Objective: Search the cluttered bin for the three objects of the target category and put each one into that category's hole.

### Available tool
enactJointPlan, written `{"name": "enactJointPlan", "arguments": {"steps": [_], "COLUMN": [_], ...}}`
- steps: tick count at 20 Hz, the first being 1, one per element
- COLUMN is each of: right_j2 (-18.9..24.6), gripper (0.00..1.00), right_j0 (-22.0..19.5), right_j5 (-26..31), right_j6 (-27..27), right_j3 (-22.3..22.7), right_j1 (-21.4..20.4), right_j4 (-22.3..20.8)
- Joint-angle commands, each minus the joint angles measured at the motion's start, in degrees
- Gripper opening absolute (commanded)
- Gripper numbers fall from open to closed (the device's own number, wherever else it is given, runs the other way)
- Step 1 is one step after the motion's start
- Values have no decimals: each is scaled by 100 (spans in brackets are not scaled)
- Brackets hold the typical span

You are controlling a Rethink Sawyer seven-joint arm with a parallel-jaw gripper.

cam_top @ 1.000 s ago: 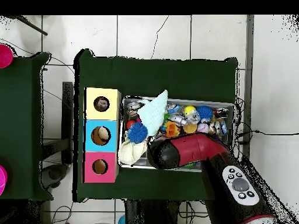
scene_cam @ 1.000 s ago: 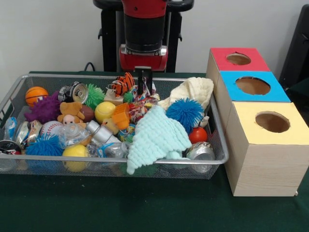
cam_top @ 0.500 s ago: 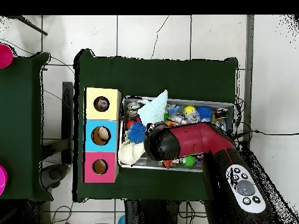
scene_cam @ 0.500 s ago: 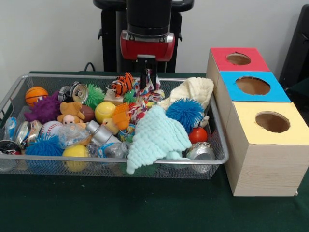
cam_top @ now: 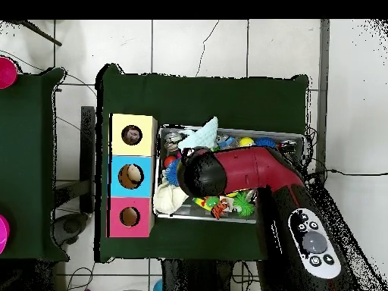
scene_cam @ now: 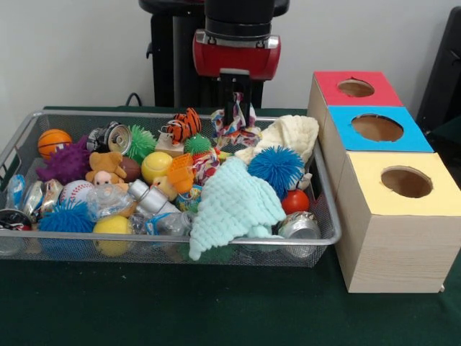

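The red and black arm hangs vertical, its gripper (scene_cam: 236,108) fingers (scene_cam: 232,92) clamped on a patterned cloth scrap (scene_cam: 238,124).

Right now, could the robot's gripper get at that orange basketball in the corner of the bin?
Probably not yet: the gripper is shut on a patterned cloth it has lifted. The little basketball itself lies uncovered on top at the bin's opposite end.

A robot lab: a red arm (cam_top: 250,170) on a pedestal reaches over a green-clothed table (scene_cam: 216,310) holding a wire bin (scene_cam: 317,231) of toys and three coloured sorting boxes (scene_cam: 392,216), on a tiled floor (cam_top: 197,45).
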Motion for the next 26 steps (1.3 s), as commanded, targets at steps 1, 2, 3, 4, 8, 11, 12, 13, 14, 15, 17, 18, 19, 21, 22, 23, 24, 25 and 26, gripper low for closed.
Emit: {"name": "enactJointPlan", "arguments": {"steps": [1, 2, 3, 4, 8, 11, 12, 13, 14, 15, 17, 18, 19, 21, 22, 23, 24, 25, 26], "right_j2": [117, 104, 95, 90, -1, -53, -71, -112, -138, -168, -215, -233, -255, -307, -335, -358, -379, -398, -417], "gripper": [0, 0, 0, 0, 0, 0, 0, 0, 0, 0, 0, 0, 0, 0, 0, 0, 0, 0, 0], "right_j0": [83, 101, 158, 184, 433, 583, 611, 694, 728, 839, 933, 969, 1036, 1145, 1208, 1263, 1296, 1330, 1364], "right_j5": [487, 487, 612, 719, 1088, 1174, 1198, 1268, 1271, 1365, 1362, 1370, 1426, 1494, 1539, 1550, 1564, 1619, 1675], "right_j6": [-67, -46, -4, -14, 188, 353, 368, 437, 461, 555, 646, 674, 743, 822, 867, 909, 912, 922, 932], "right_j3": [-48, -25, -56, -77, -398, -530, -564, -647, -674, -807, -845, -860, -906, -1002, -1072, -1127, -1153, -1199, -1246], "right_j1": [-229, -284, -365, -423, -380, -373, -363, -354, -344, -317, -302, -297, -307, -286, -266, -242, -232, -236, -239], "right_j4": [287, 325, 411, 475, 666, 800, 824, 853, 875, 908, 992, 1029, 1087, 1158, 1195, 1235, 1269, 1310, 1351]}}
